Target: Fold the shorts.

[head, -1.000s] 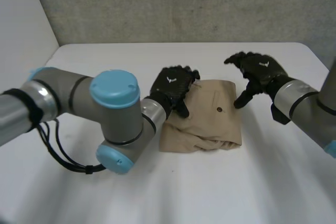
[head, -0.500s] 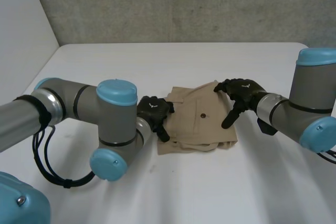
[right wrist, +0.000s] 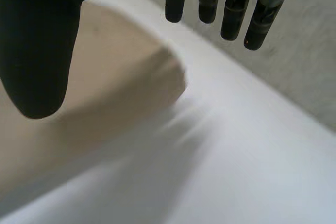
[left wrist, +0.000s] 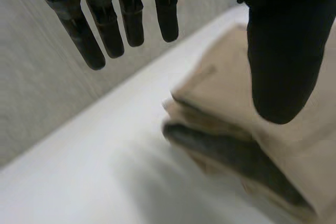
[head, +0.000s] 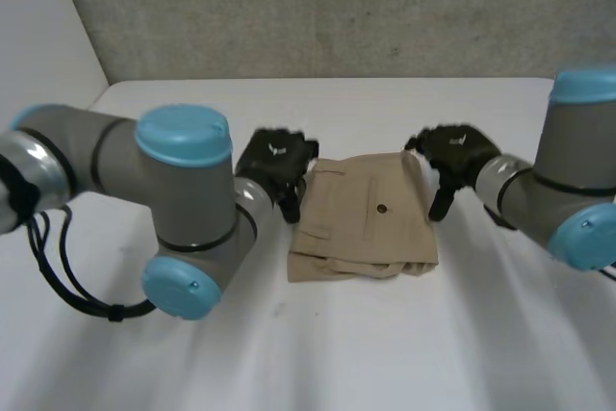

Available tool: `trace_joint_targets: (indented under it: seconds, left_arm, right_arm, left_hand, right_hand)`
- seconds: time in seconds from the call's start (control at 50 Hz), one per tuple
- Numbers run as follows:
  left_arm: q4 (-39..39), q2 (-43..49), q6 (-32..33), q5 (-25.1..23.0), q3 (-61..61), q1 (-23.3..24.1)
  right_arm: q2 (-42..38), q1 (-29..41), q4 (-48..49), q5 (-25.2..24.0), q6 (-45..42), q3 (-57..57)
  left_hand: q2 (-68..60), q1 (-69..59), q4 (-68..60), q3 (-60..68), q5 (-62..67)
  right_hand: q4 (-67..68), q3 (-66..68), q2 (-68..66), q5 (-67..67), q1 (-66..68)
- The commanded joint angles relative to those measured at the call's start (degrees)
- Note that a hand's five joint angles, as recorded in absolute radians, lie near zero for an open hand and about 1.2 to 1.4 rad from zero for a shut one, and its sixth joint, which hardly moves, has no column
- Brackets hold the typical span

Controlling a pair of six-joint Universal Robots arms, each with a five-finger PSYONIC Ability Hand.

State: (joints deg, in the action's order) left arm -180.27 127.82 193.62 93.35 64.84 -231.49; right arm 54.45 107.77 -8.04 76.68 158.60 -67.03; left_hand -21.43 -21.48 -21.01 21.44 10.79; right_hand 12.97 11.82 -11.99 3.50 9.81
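The tan shorts [head: 364, 223] lie folded into a rough square in the middle of the white table [head: 385, 353], with a dark button on top. My left hand [head: 274, 166] hovers just beside their left edge, fingers [left wrist: 107, 22] straight and spread, thumb over the layered cloth edge [left wrist: 236, 145], holding nothing. My right hand [head: 450, 156] hangs at the far right corner of the shorts, fingers [right wrist: 231, 11] straight, thumb above the cloth corner [right wrist: 131, 77], also holding nothing.
A grey wall [head: 337, 7] runs behind the table's far edge. My left arm's big elbow [head: 188, 209] stands close to the left of the shorts, and my right arm [head: 568, 199] stands at the right.
My left hand has drawn outward to the left edge of the shorts, and my right hand has come down lower at the far right corner. The folded shorts now lie flatter and squarer.
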Motion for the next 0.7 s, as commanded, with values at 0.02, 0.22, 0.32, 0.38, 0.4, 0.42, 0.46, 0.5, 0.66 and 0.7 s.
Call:
trace_joint_targets:
  seconds: [0.02,0.22,0.32,0.38,0.4,0.42,0.46,0.5,0.66,0.7]
  left_arm:
    - [-0.1,-9.9,-1.1,0.3,1.3,-0.7]
    - [0.5,-23.9,-9.1,0.6,6.3,-8.4]
    - [4.0,-31.7,-10.5,0.5,11.5,-12.7]
    - [6.9,-34.9,-10.6,0.4,14.2,-13.6]
    - [7.5,-35.6,-10.6,0.4,14.8,-13.7]
    - [7.9,-36.2,-10.7,0.4,15.5,-13.8]
    - [8.5,-37.7,-10.7,0.5,17.4,-14.0]
    - [8.5,-38.3,-10.6,0.6,18.0,-14.1]
    - [8.5,-41.6,-11.6,0.5,20.3,-15.9]
    - [8.5,-41.7,-12.2,0.5,20.3,-16.2]
  right_arm:
    - [12.5,-0.7,4.0,3.6,6.3,-0.7]
    - [25.9,-0.7,5.8,10.3,9.9,-4.9]
    - [30.3,-1.2,5.3,10.3,9.8,-8.0]
    - [31.9,-1.3,4.4,10.3,9.7,-9.9]
    - [32.3,-1.4,4.0,10.3,9.6,-10.3]
    - [32.6,-1.5,3.6,10.3,9.7,-10.7]
    - [33.1,-1.7,2.9,10.4,9.8,-11.6]
    - [33.3,-1.9,2.2,10.5,9.9,-12.2]
    - [35.5,-2.5,1.7,12.2,10.0,-14.9]
    - [35.7,-2.5,1.7,13.0,10.0,-15.1]
  left_hand:
    - [4.3,4.4,3.9,-4.3,-3.7]
    - [10.7,10.8,10.3,-10.7,-10.1]
    - [10.9,10.9,10.5,-10.9,-10.2]
    - [10.9,10.9,10.5,-10.9,-10.2]
    - [10.9,10.9,10.5,-10.9,-10.2]
    - [10.9,10.9,10.5,-10.9,-10.2]
    - [10.9,10.9,10.5,-10.9,-10.2]
    - [10.9,10.9,10.5,-10.9,-10.2]
    - [10.9,10.9,10.5,-10.9,-10.2]
    - [10.7,10.8,10.3,-10.7,-10.1]
  right_hand:
    - [-3.0,-1.8,2.0,-3.5,0.2]
    - [-3.0,-1.8,2.0,-3.5,0.2]
    - [-3.0,-1.8,2.0,-3.5,0.2]
    - [-3.0,-1.8,2.0,-3.5,0.2]
    - [-3.0,-1.8,2.0,-3.5,0.2]
    - [-3.0,-1.8,2.0,-3.5,0.2]
    - [-3.0,-1.8,2.0,-3.5,0.2]
    - [-3.0,-1.8,2.0,-3.5,0.2]
    - [-3.0,-1.8,2.0,-3.5,0.2]
    - [-3.0,-1.8,2.0,-3.5,0.2]
